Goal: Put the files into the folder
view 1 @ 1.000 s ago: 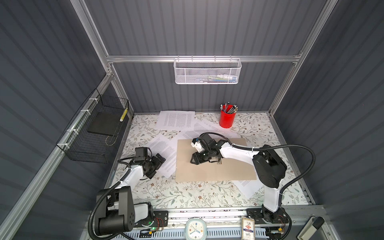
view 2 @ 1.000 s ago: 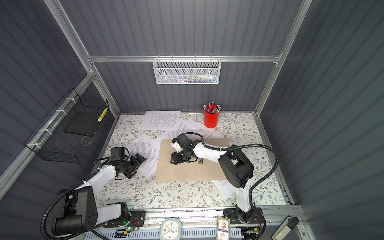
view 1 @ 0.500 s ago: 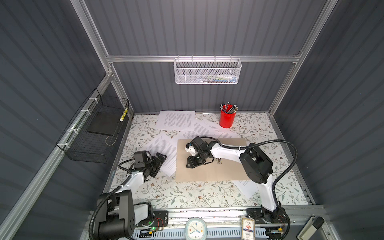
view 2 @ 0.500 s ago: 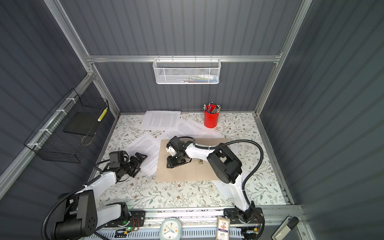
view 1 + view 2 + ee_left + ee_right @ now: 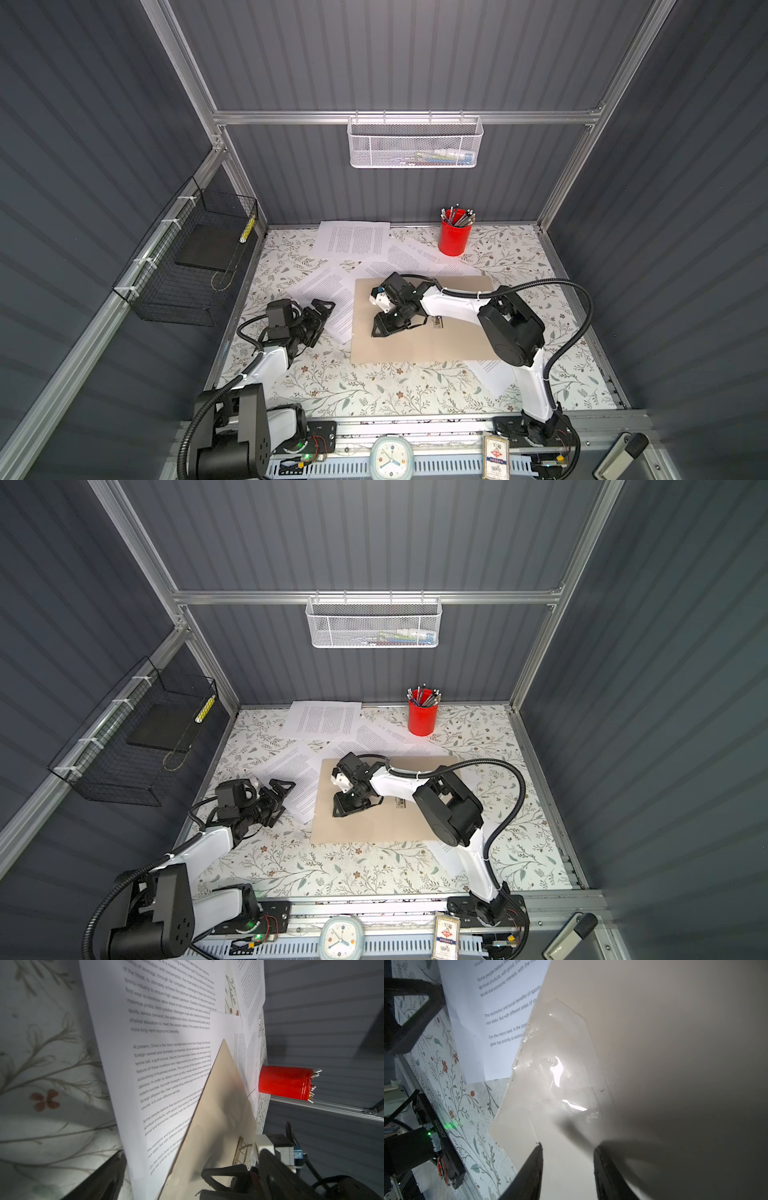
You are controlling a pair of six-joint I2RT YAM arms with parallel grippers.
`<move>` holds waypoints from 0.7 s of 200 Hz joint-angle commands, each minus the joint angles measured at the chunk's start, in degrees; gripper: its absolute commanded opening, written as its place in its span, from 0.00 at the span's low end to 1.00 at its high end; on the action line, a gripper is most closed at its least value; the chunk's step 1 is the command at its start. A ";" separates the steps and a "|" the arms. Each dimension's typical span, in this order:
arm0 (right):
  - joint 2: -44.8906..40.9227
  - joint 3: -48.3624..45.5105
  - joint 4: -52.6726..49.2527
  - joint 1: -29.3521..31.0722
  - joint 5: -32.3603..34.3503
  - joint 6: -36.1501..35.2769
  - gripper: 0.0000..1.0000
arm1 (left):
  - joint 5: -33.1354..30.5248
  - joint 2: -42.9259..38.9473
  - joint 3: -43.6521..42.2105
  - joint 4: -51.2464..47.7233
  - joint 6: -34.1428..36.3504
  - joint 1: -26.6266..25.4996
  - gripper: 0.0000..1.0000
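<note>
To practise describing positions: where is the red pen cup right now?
In both top views the red pen cup stands at the back of the floral tabletop, right of centre, beside the printed sheets and behind the tan folder.

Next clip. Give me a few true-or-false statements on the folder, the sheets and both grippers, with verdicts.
1. The plain tan card folder lies flat on the floral-patterned table. True.
2. The red cup of pens stands on the folder. False: it stands behind it, by the back wall.
3. The left gripper is shut on a printed white paper sheet. False: its jaws are open at the sheet's edge, holding nothing.
4. The right gripper is over the folder, jaws apart. True.
</note>
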 commanded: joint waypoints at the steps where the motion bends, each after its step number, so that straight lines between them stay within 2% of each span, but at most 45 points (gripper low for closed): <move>1: 1.94 0.67 -1.41 0.31 -1.33 0.43 0.43 | 0.97 1.08 0.09 2.40 -0.41 0.08 1.00; 21: 1.95 0.62 -1.14 0.31 -1.77 0.69 0.42 | -0.20 3.29 1.32 0.70 0.34 0.08 0.99; 38: 1.91 0.68 -1.04 0.30 -2.01 0.87 0.42 | -1.37 4.69 1.43 0.81 -0.02 0.08 0.93; 49: 1.71 0.46 -0.56 0.31 -2.43 0.87 0.44 | -1.48 5.54 1.43 2.04 -0.65 0.08 0.84; 83: 0.63 -0.65 0.16 0.22 -3.11 0.96 0.48 | -2.17 7.14 1.73 3.54 -1.53 0.08 0.41; 101: 0.37 -0.90 1.63 0.09 -3.58 0.96 0.52 | -3.13 7.26 1.93 2.76 -1.51 0.08 0.24; 116: -0.21 -1.44 2.60 0.00 -4.11 1.09 0.55 | -4.13 7.24 2.60 0.95 -1.16 0.08 0.05; 122: -0.87 -1.85 3.15 -0.11 -4.31 1.29 0.57 | -4.52 7.10 3.02 -0.14 -0.69 0.08 0.00; 140: -3.96 -4.04 5.27 -1.03 -4.16 2.00 0.65 | -6.67 6.27 5.17 -5.76 2.29 0.08 0.00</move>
